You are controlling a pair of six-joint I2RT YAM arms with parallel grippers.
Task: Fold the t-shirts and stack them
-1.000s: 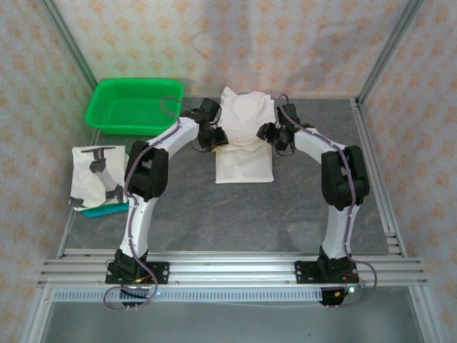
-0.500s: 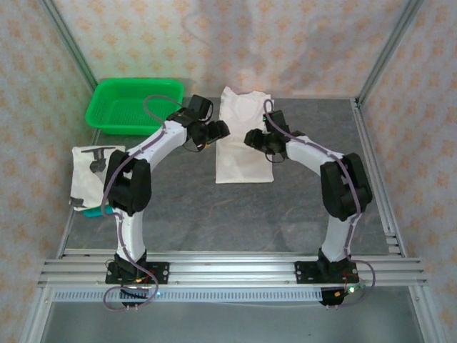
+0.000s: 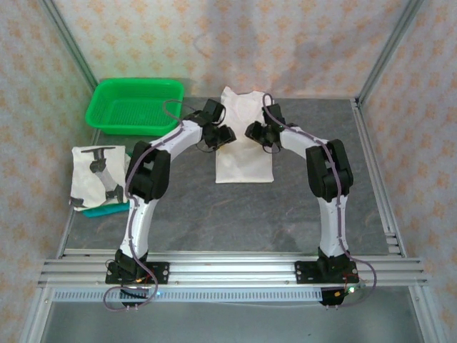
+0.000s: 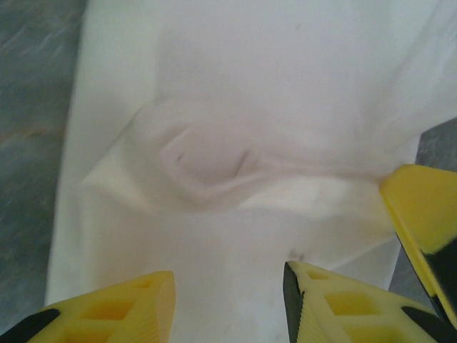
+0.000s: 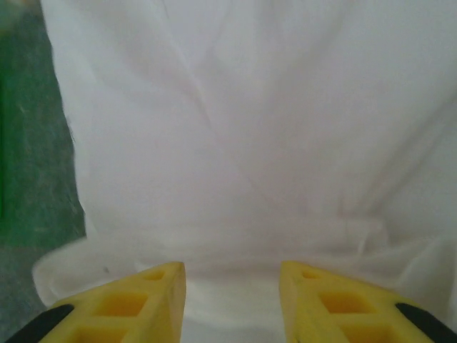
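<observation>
A white t-shirt [image 3: 243, 161] lies on the grey table as a long strip, with its collar end toward the back wall. Both grippers hover over its middle, facing each other. My left gripper [image 3: 226, 136] sits at the strip's left edge, fingers apart over creased cloth [image 4: 235, 107]. My right gripper [image 3: 252, 131] is at the right edge, also open above the fabric [image 5: 243, 128]. Nothing is pinched between either pair of fingers. One yellow finger of the right gripper [image 4: 421, 214] shows in the left wrist view. A folded t-shirt [image 3: 96, 175] with dark marks lies at the left.
A green mesh basket [image 3: 132, 103] stands at the back left, close behind the left arm. The folded shirt at the left rests on something teal [image 3: 107, 211]. Bare grey table [image 3: 214, 214] lies in front of the strip. Metal frame rails [image 3: 375, 164] run along the right edge.
The shirt's raised, bunched upper part has been let down flat. Both grippers swung inward from its sides and now stand close together over its middle, with their fingers nearer together.
</observation>
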